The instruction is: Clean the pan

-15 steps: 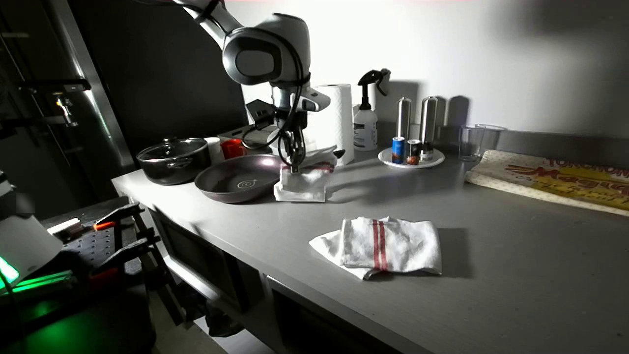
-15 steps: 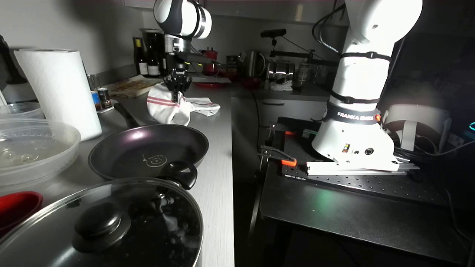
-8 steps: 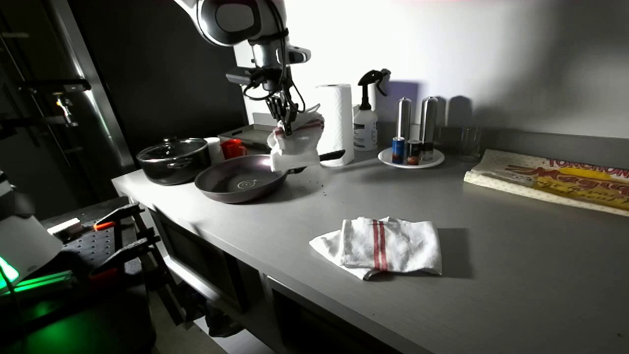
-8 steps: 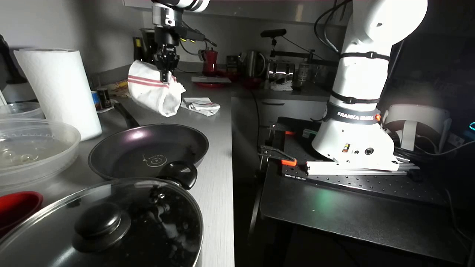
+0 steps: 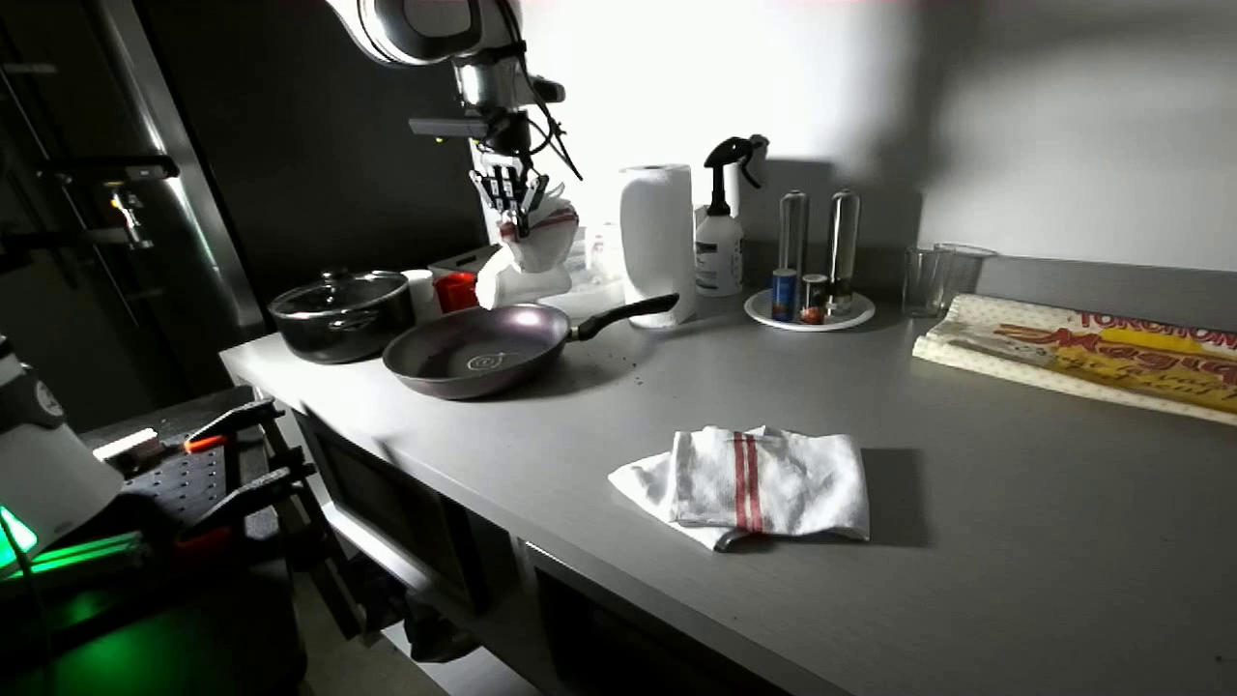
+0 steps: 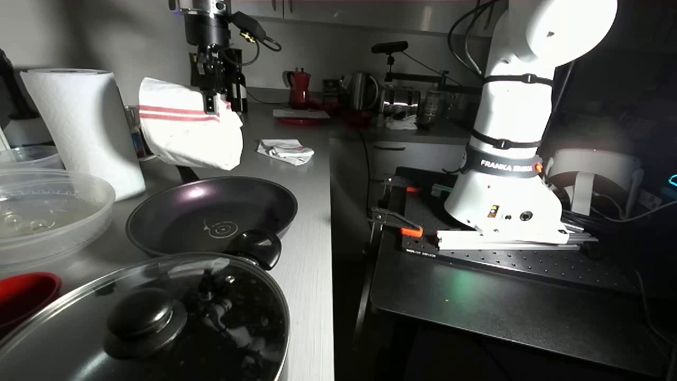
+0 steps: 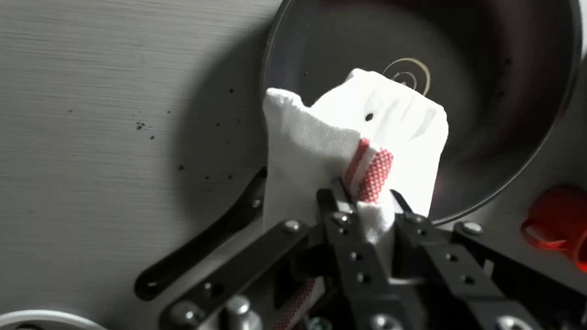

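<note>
Above the pan (image 6: 211, 211), the jaws clamp a red-striped cloth (image 6: 188, 133).

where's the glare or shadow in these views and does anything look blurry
In both exterior views, a bright spot glares inside the frying pan; in an exterior view, part of the wall washes out to white; in the wrist view, a dark shadow falls on the counter beside the frying pan, and the red mug looks soft.

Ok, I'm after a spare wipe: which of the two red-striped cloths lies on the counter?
The loosely folded cloth, resting apart from the pan; the other cloth hangs from the fingers.
</note>
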Motion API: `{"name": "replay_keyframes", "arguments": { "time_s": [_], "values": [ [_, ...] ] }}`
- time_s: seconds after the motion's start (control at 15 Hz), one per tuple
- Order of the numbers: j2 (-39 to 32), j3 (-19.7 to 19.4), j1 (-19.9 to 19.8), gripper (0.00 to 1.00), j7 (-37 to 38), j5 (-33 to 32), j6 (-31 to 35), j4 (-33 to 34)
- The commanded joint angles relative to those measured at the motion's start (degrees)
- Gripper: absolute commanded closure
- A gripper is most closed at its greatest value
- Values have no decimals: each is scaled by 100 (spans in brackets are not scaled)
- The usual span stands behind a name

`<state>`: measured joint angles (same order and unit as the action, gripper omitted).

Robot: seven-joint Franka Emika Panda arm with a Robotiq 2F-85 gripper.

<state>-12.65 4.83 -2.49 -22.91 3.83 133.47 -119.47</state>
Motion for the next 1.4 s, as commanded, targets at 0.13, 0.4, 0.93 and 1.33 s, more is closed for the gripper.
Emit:
{"name": "replay_keyframes", "arguments": {
  "time_s": [0.13, 0.4, 0.93, 1.33],
  "values": [
    [-277, 237, 208, 96, -713, -27, -861, 298],
    [-558, 290, 302, 96, -825, -121, -1372, 404],
    [-1462, 268, 412, 96, -609, -423, -1815, 989],
    [-2016, 147, 649, 96, 141, -1000, -1183, 1366]
  ]
}}
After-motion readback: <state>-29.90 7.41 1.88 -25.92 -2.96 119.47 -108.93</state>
